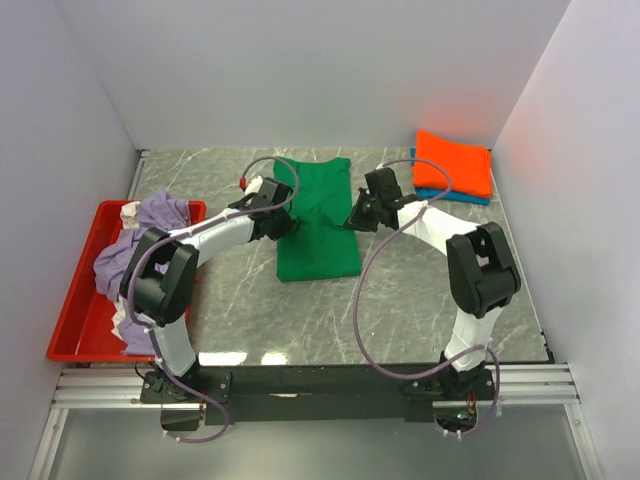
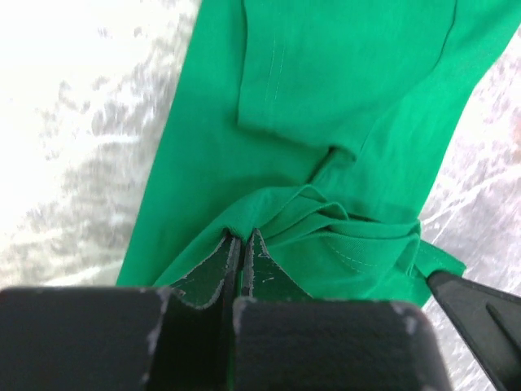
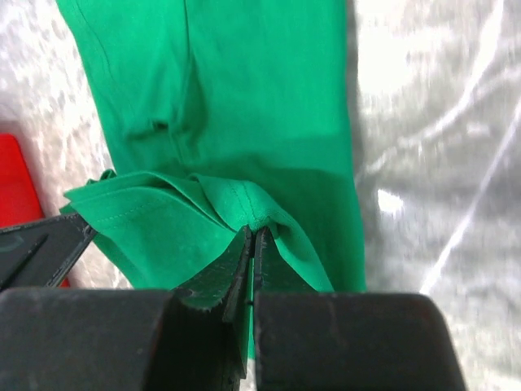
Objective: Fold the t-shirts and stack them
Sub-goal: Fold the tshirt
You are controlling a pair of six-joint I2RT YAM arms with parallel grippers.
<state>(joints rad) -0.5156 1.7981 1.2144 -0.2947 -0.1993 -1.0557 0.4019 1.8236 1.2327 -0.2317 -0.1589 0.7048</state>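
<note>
Pinching the green t-shirt from both sides

The bright green t-shirt [image 1: 318, 245] lies in the middle of the grey marble-patterned table [image 1: 300, 320] as a long narrow strip that runs from the far side to the near side. Its cloth is plain and mostly smooth. In the left wrist view a folded sleeve with a stitched hem line shows on the green t-shirt [image 2: 326, 81]. About halfway along the strip the cloth is gathered into soft wrinkled folds.

The left gripper [image 1: 283, 222] sits at the left edge of the strip; its jaws are pressed almost together, with green cloth caught between them [image 2: 240, 244]. The right gripper [image 1: 355, 215] sits at the right edge and pinches a bunched fold of the same shirt in the same narrow way [image 3: 252, 240].

At the far right corner the orange t-shirt [image 1: 455, 162] lies folded on top of the blue t-shirt [image 1: 475, 199], of which only an edge shows. At the left the lavender t-shirt [image 1: 165, 212] is crumpled in the red tray [image 1: 70, 325]
</note>
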